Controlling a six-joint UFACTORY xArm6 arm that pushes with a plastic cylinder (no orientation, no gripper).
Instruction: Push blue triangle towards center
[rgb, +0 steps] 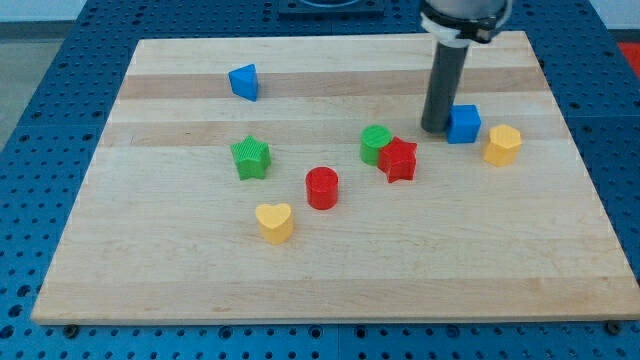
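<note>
While the rod stands upright at the board's two o'clock, my tip (435, 130) rests against the blue cube's (463, 124) nine o'clock side, carrying nothing. Well apart, the blue triangle (243, 82) sits at the wooden board's (320, 280) eleven o'clock.

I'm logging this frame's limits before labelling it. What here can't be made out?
- Camera view: arm above the rod, cut off by the top edge.
- Blue cube: left side hidden behind my tip.
- Green block: partly covered by the red star, shape unclear.
</note>
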